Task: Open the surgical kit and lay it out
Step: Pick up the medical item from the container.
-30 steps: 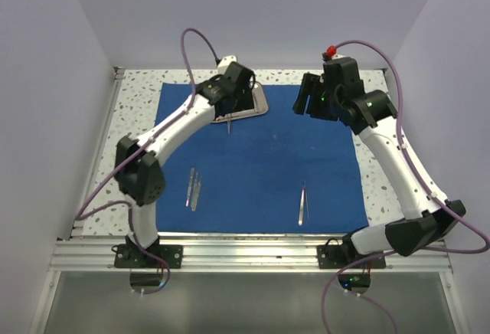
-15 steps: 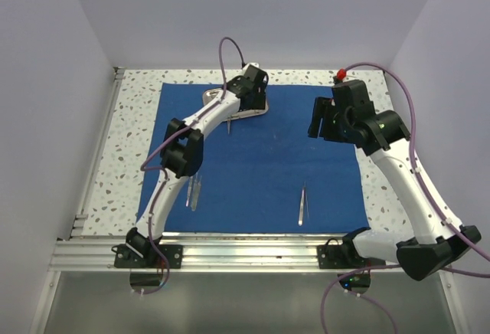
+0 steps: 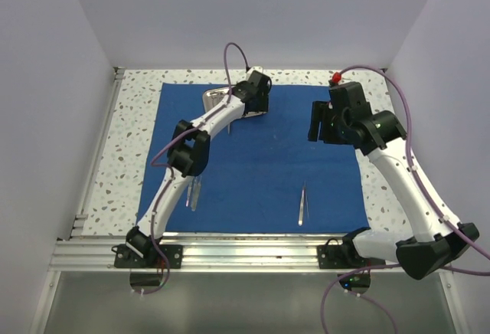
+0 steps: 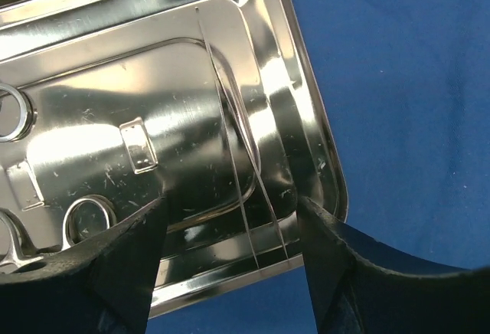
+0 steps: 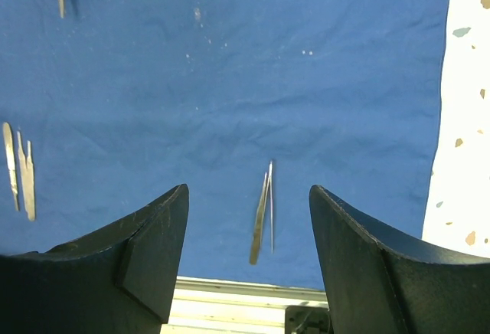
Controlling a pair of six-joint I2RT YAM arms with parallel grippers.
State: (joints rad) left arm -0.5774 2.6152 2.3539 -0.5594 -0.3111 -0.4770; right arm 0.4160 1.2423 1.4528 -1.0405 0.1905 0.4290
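The royal-blue cloth [image 3: 306, 150] lies spread flat on the table. The steel tray [image 3: 217, 91] sits at its far left, partly hidden by my left arm. My left gripper [image 3: 256, 108] hovers open over the tray's right end. In the left wrist view the tray [image 4: 153, 119] holds slim tweezers [image 4: 237, 150] and ring handles [image 4: 84, 219], and the left gripper [image 4: 233, 273] straddles the tray's near rim without touching it. My right gripper [image 3: 318, 123] is open and empty above the cloth's right part. Tweezers [image 3: 302, 205] lie near the front edge, also in the right wrist view [image 5: 262, 211].
Slim steel tools [image 3: 193, 191] lie on the cloth at front left, also in the right wrist view [image 5: 19, 169]. The speckled tabletop [image 3: 126, 119] borders the cloth. A metal rail [image 3: 245, 246] runs along the near edge. White walls enclose three sides.
My left arm has swung its elbow right and forward, and its gripper has shifted right over the tray's right end. The right gripper has moved slightly right. The laid-out tools have not moved.
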